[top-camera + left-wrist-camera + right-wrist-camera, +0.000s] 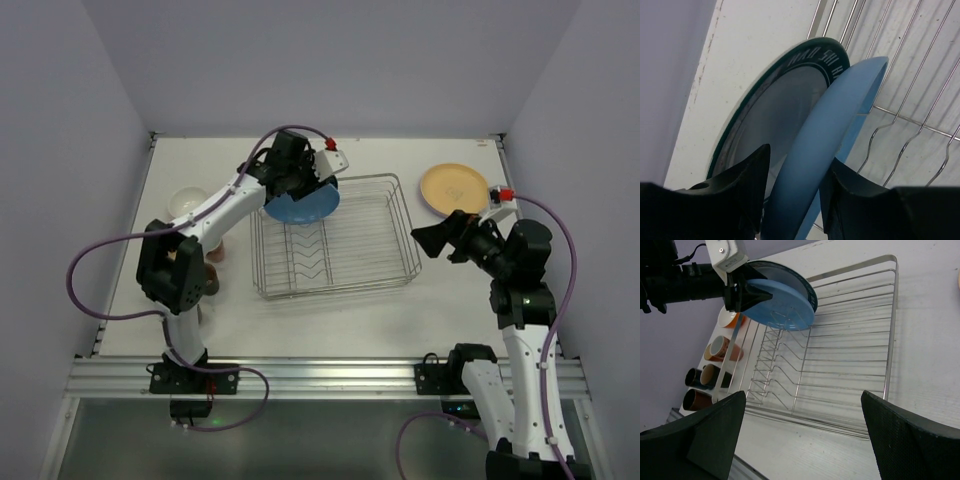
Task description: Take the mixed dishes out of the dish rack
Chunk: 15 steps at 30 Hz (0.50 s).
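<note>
We've got our left gripper point(792, 200) straddling the blue plate's point(832, 135) rim, standing in the dish rack's point(400, 205) far-left dividers before the patterned plate point(765, 105), jaws closing, while our right gripper point(800, 440) waits wide open beside the rack.

patterned-rim plate point(765, 115) half hidden behind blue plate point(825, 150)

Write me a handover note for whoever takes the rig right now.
Left gripper: jaws straddle the rim of the round blue plate, closing; grip not confirmed.
Right gripper: open, empty, beside the silver wire dish rack.
In rack: blue plate and the dark patterned-rim plate behind it.
Done: round yellow plate on the table to the right; small cups and orange bowl to the left.
Left: both racked plates.
</note>
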### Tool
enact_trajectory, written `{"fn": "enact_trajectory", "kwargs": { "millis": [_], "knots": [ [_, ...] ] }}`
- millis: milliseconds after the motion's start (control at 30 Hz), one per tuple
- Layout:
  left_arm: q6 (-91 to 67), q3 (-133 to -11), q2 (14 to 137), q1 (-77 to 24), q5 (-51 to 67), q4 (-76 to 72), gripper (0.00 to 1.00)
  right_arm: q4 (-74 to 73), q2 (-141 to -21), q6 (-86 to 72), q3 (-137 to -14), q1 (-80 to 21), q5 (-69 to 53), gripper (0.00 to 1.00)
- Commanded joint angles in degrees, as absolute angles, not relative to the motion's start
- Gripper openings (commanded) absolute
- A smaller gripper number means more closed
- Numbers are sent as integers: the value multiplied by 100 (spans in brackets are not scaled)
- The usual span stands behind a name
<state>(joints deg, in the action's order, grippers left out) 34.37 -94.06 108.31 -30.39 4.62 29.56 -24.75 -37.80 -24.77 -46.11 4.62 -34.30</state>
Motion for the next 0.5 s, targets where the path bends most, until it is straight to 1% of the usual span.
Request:
{"fn": "enact_trajectory", "kwargs": {
  "millis": [0, 33, 233, 300, 400, 467],
  "knots": [
    [4323, -8914, 10258, -3015, 545, 2288, 45, -2180, -3858, -2479, -4570, 475, -3753, 99],
    [4376, -8816, 10205, -3023, 545, 2198, 43, -2171, -3858, -2487, -4570, 475, -3762, 99],
    [4570, -8385, 9958, -3023, 519, 1661, 40, -2074, -3893, -2531, -4535, 475, -3867, 99],
    [4614, -8376, 9949, -3023, 492, 1617, 36, -2066, -3894, -2540, -4526, 475, -3920, 99],
    [4737, -8367, 9897, -3023, 449, 1582, 28, -2048, -3876, -2549, -4500, 475, -3929, 99],
    [4825, -8350, 9844, -3041, 405, 1565, 15, -2030, -3858, -2566, -4483, 475, -3955, 99]
  ]
}}
